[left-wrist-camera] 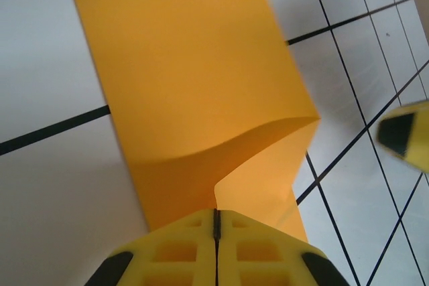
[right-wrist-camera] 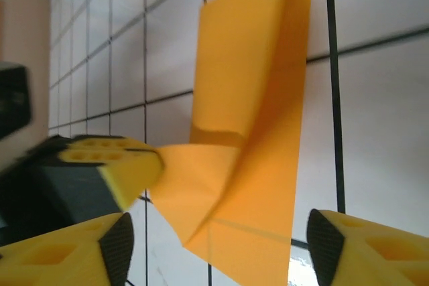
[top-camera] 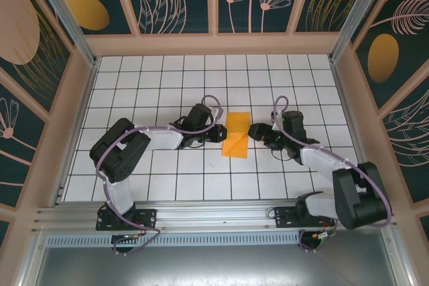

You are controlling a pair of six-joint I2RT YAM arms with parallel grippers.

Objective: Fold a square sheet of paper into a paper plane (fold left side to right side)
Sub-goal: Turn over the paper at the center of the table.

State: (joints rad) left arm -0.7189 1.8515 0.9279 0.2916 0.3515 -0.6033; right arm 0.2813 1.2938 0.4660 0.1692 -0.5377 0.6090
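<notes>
The left gripper (left-wrist-camera: 216, 216) is clamped tight on a raised flap at the left edge of the orange paper (top-camera: 236, 135). The right gripper (top-camera: 255, 130) is spread wide beside the paper's right edge, grasping nothing. The folded paper lies in the middle of the table (top-camera: 167, 85), its long axis running from the arms toward the far wall.

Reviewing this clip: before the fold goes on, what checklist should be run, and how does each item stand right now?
1. Left hand shut on an edge of the orange sheet: ok.
2. Right hand open, fingers wide apart: ok.
3. Sheet on the table, between both hands: ok.
4. Sheet folded flat, edges matched: not ok; one layer bows up, uncreased.
5. Right hand pressing the sheet down: not ok; it is held clear of the sheet.
</notes>
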